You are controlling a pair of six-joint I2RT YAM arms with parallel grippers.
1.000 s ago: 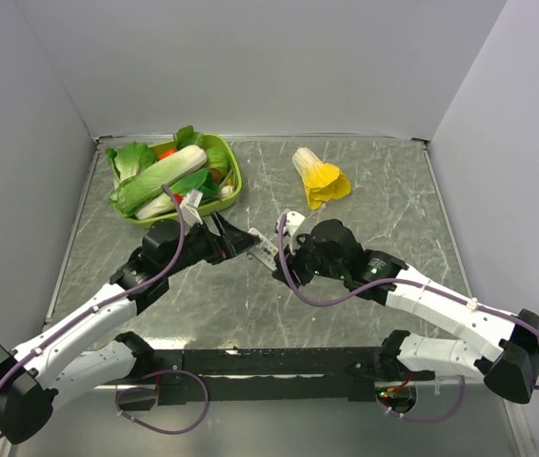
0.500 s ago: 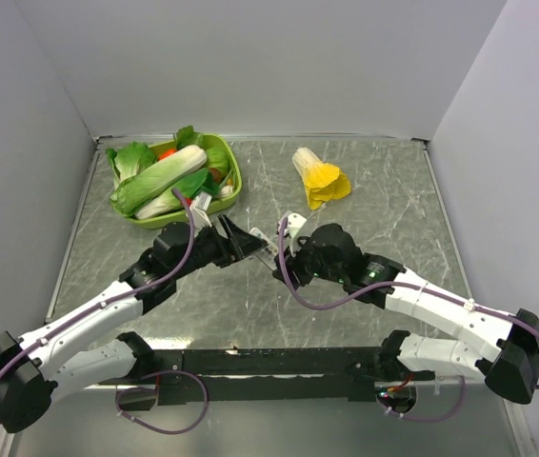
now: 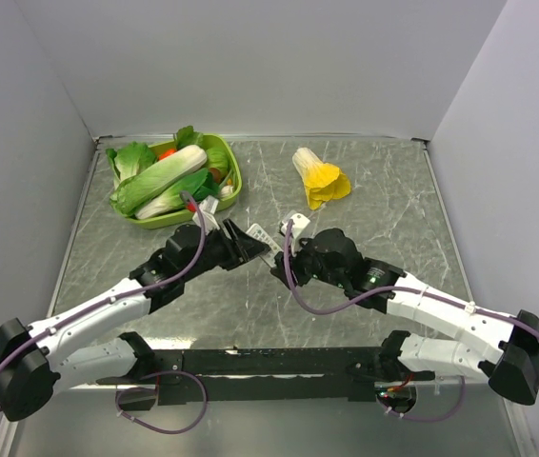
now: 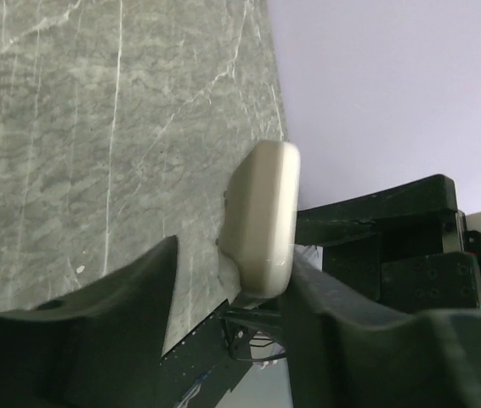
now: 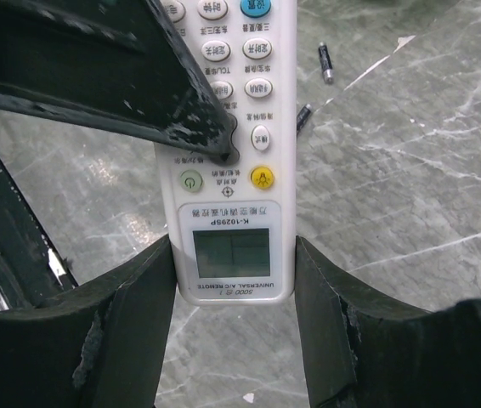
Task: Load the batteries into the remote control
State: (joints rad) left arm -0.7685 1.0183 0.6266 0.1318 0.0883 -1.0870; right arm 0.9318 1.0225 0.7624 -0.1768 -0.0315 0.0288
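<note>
Remote control [image 5: 228, 212] between two grippers
Right gripper [image 5: 234, 246] pinches it; left gripper [image 4: 234, 255] spread loosely around it; batteries [image 5: 326, 62] on desk [image 5: 410, 170] at its ten o'clock.

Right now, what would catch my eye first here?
Mid-table, the right gripper clamps a white remote while the left gripper straddles its other end. Two batteries lie loose beside it. Behind: a green bowl of toy greens back left, a yellow cabbage back centre.
</note>
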